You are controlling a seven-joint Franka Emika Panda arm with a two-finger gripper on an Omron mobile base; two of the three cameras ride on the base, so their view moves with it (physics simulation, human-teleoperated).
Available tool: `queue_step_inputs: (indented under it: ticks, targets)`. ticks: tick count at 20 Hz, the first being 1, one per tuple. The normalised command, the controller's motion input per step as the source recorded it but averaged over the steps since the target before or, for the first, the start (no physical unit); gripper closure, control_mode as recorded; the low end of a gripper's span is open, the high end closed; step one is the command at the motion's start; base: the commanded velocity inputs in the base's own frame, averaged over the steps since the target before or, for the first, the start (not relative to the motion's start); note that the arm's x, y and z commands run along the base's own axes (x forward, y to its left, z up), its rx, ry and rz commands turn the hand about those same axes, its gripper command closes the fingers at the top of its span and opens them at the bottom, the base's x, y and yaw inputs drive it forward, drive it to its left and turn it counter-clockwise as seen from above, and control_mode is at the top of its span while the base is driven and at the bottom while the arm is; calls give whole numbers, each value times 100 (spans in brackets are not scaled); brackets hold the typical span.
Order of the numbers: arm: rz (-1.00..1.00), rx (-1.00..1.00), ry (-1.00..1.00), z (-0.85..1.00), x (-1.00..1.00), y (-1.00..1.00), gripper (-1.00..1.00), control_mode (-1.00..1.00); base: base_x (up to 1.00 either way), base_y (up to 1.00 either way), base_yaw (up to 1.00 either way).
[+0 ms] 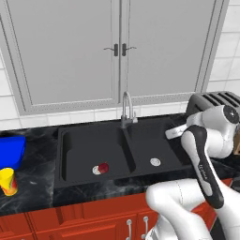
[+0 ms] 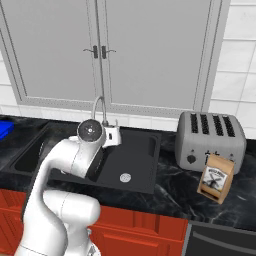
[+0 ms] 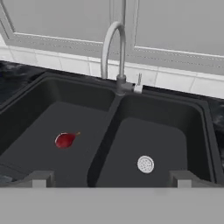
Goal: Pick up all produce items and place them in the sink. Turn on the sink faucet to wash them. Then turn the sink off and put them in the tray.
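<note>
In the hand view the pincer [image 3: 112,179] stands released, its two grey fingertips [image 3: 39,178] spread wide at the bottom edge with nothing between them, poised above the near rim of the sink [image 3: 105,144] and touching nothing. Beyond the tips the black double basin opens out. In its left basin, toward ten o'clock from the pincer, lies the dark-red fruit [image 3: 65,140], resting on the basin floor with a short stem pointing to the right; in the left base view the fruit [image 1: 103,167] sits right against that basin's silver drain. The right basin holds only its round drain [image 3: 145,164], at about one o'clock from the pincer. Farther back, at twelve o'clock on the divider's far end, rises the faucet [image 3: 114,57], its arched spout bending over the left basin and its small lever [image 3: 139,81] upright just to its right.

On the dark surface [image 1: 33,187], at nine o'clock from the sink in the left base view, stands the blue tray [image 1: 10,151], with a yellow cup [image 1: 8,181] close in front of it. At three o'clock in the right base view are a toaster [image 2: 212,140] and a brown bag [image 2: 216,178].
</note>
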Motion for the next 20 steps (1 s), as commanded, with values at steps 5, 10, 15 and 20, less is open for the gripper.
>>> queue_step_inputs:
  ticks: [5, 10, 15, 20]
  targets:
    - [17, 8, -20, -2, 36, -28, -100, -100, 0, 0, 0]
    - [18, 6, -19, -1, 37, -8, -100, -100, 0, 0, 0]
    - [15, 4, -14, -4, 44, 0, -100, -100, 0, 0, 0]
    - [12, 3, -9, -1, 43, 0, -100, -100, 0, 0, 0]
